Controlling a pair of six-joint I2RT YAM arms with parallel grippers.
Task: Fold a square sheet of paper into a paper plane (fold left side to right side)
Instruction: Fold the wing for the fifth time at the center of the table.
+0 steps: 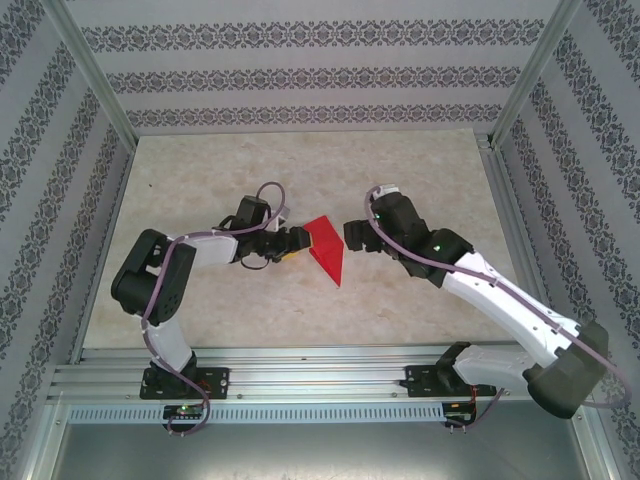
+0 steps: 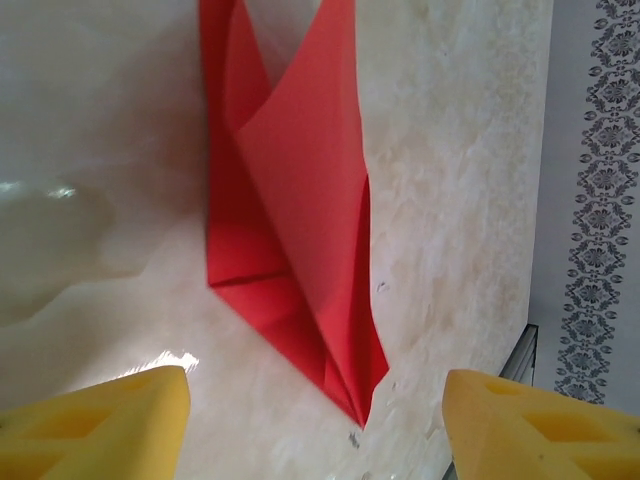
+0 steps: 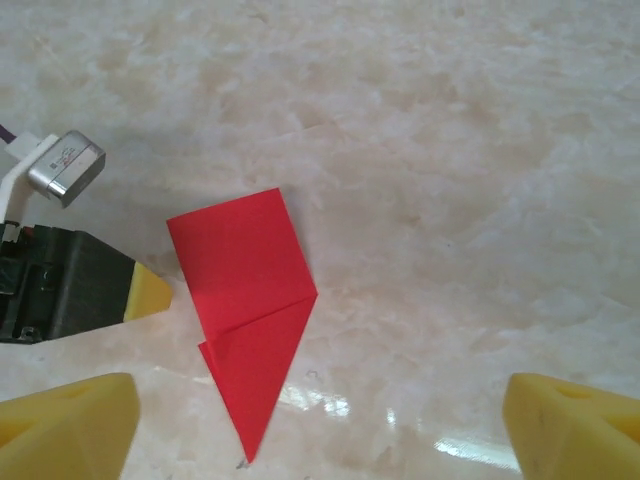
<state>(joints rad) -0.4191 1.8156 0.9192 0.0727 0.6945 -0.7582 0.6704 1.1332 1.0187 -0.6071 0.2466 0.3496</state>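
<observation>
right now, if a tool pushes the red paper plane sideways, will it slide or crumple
It would probably slide: the paper plane lies on the glossy table. It looks thin and light, so likely floppy when lifted. Its layered flaps look loose, so a push might buckle them.
</observation>
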